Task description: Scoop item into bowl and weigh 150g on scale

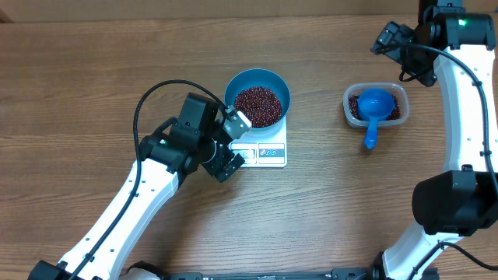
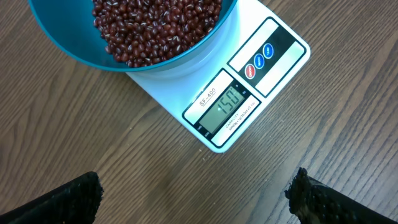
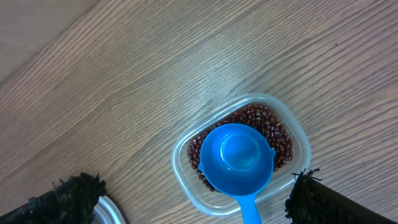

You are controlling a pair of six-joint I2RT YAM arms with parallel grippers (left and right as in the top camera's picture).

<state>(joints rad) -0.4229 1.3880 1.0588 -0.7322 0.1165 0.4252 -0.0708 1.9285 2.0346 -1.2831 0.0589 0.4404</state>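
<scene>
The blue bowl [image 1: 257, 97] stands on the white scale [image 1: 268, 149] and holds a heap of dark red-brown beans [image 1: 257, 106]. The left wrist view shows the bowl [image 2: 62, 43], its beans [image 2: 155, 25] and the scale [image 2: 249, 93], whose display reads 150. My left gripper [image 1: 233, 144] hovers open at the scale's front left corner with only bare table between its fingertips [image 2: 74, 199]. My right gripper [image 1: 387, 39] is open, high at the back right, looking down on the tub.
A clear plastic tub [image 1: 398, 95] at the right holds more beans [image 3: 280, 134] and a small blue scoop [image 3: 236, 155], its handle [image 1: 370, 138] sticking out over the front rim. The table is brown wood.
</scene>
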